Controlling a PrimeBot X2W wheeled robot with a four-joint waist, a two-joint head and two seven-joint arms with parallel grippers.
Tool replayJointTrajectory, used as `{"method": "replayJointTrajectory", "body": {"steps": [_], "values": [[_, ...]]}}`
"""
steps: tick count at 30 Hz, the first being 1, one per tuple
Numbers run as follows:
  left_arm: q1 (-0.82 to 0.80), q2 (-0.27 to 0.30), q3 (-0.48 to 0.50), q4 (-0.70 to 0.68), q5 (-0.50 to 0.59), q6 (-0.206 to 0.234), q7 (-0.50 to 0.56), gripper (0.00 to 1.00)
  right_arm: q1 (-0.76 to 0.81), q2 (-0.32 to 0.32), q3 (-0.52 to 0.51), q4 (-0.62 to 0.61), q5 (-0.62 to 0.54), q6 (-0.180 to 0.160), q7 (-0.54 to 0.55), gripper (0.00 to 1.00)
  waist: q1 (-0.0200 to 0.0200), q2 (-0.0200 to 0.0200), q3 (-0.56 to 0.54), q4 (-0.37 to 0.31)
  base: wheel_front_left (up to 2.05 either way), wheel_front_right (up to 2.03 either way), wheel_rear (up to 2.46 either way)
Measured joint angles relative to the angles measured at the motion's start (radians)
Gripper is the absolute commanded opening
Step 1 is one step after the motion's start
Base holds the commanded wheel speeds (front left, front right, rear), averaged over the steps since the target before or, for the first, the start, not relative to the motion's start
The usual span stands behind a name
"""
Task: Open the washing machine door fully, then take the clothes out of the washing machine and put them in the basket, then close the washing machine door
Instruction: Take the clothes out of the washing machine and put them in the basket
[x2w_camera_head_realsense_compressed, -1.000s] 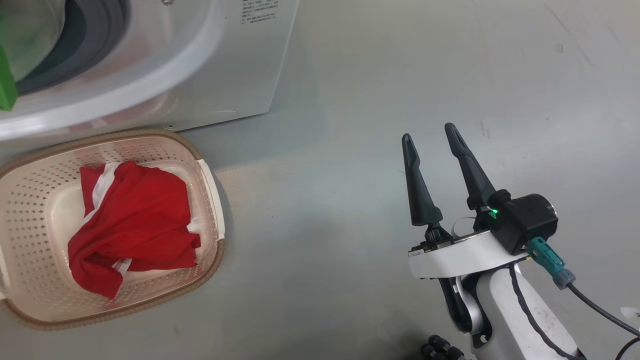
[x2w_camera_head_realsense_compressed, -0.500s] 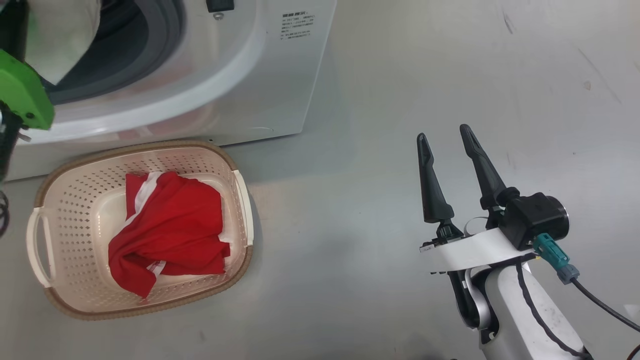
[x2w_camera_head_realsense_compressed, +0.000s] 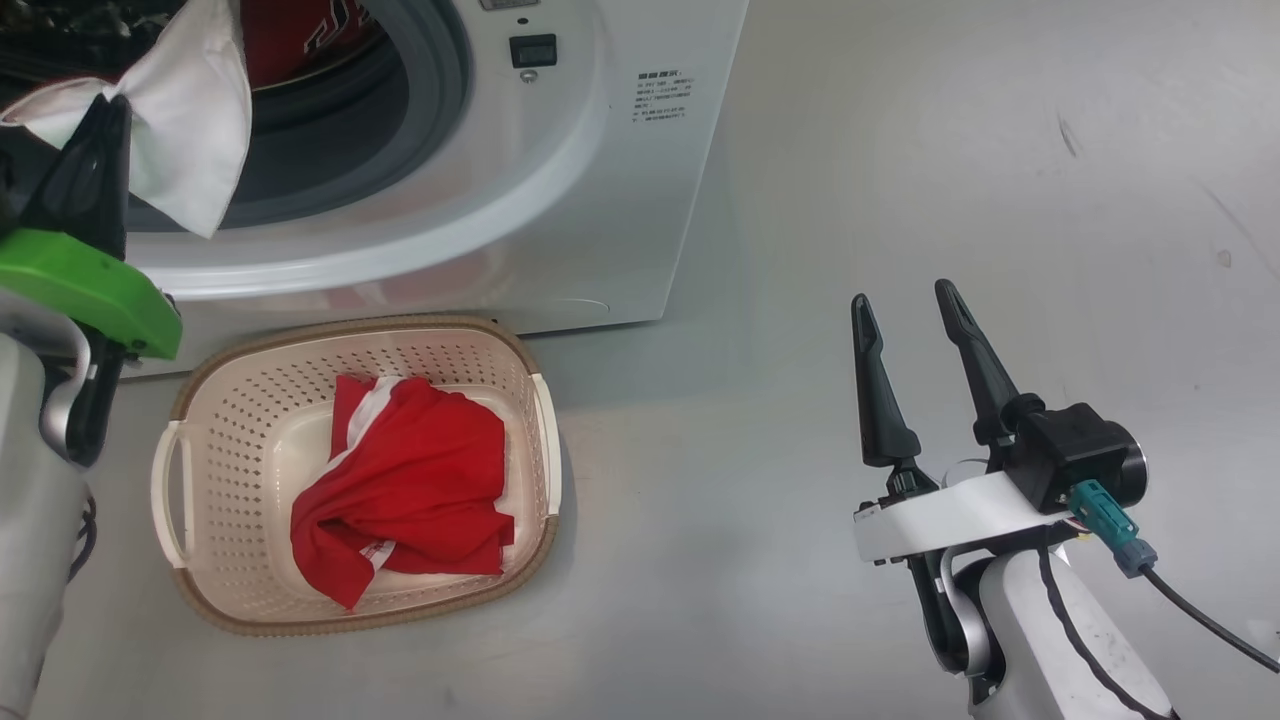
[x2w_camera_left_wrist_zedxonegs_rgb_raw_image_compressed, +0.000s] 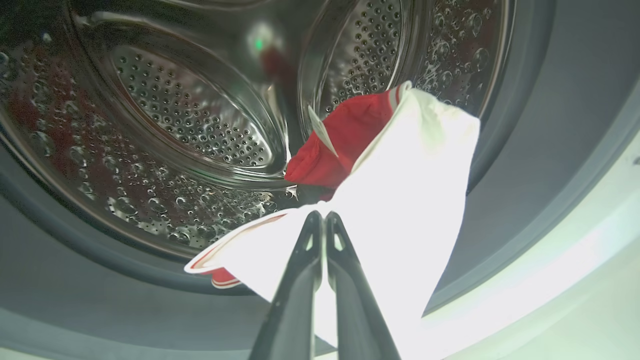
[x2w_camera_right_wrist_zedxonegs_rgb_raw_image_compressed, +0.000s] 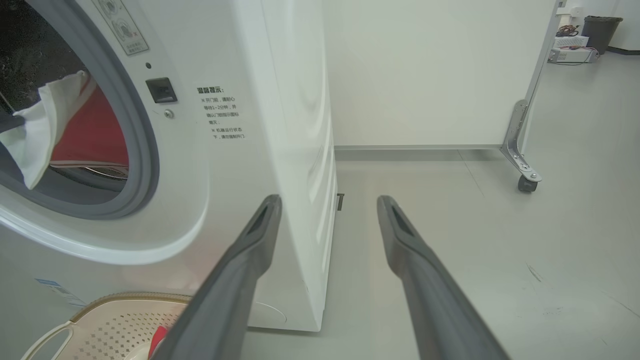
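Observation:
The white washing machine (x2w_camera_head_realsense_compressed: 600, 200) stands at the upper left with its mouth uncovered; its door is out of view. My left gripper (x2w_camera_head_realsense_compressed: 112, 105) is at the mouth, shut on a white garment with red trim (x2w_camera_head_realsense_compressed: 195, 150). In the left wrist view the gripper (x2w_camera_left_wrist_zedxonegs_rgb_raw_image_compressed: 320, 217) pinches that white cloth (x2w_camera_left_wrist_zedxonegs_rgb_raw_image_compressed: 400, 200) just in front of the dimpled steel drum (x2w_camera_left_wrist_zedxonegs_rgb_raw_image_compressed: 175, 110). A red jersey (x2w_camera_head_realsense_compressed: 300, 35) lies in the drum behind it. The cream basket (x2w_camera_head_realsense_compressed: 250, 400) sits on the floor below the mouth and holds a red garment (x2w_camera_head_realsense_compressed: 410, 480). My right gripper (x2w_camera_head_realsense_compressed: 902, 295) hangs open and empty at the right.
Bare grey floor stretches right of the washer. In the right wrist view the open right gripper (x2w_camera_right_wrist_zedxonegs_rgb_raw_image_compressed: 328, 200) points past the washer's corner (x2w_camera_right_wrist_zedxonegs_rgb_raw_image_compressed: 300, 200) toward a white wall. A panel on a castor (x2w_camera_right_wrist_zedxonegs_rgb_raw_image_compressed: 525, 182) and a dark bin (x2w_camera_right_wrist_zedxonegs_rgb_raw_image_compressed: 602, 32) stand far right.
The head camera has swung, so washer and basket sit further right and lower in the picture. My left gripper with the white garment now shows at the washer's mouth. The right gripper stays open.

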Motion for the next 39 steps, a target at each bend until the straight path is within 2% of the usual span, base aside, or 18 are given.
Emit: {"method": "replayJointTrajectory", "body": {"steps": [15,29,39], "values": [[0.161,-0.010,0.033,-0.061,0.032,0.001,-0.014,0.00,0.058,0.000,-0.019,0.031,0.000,0.012,0.000,1.00,0.0000,0.0000,-0.117,0.043,0.00,0.00,0.00],[0.288,-0.031,0.211,-0.402,0.150,0.051,-0.014,0.00,0.107,0.000,-0.050,0.044,0.000,0.037,0.000,1.00,0.0000,0.0000,-0.203,0.062,0.00,0.00,0.00],[0.366,-0.052,0.300,-0.626,0.236,0.065,-0.014,0.00,0.122,0.001,-0.064,0.042,0.000,0.054,0.000,1.00,0.0000,0.0000,-0.222,0.077,0.00,0.00,0.00]]}}
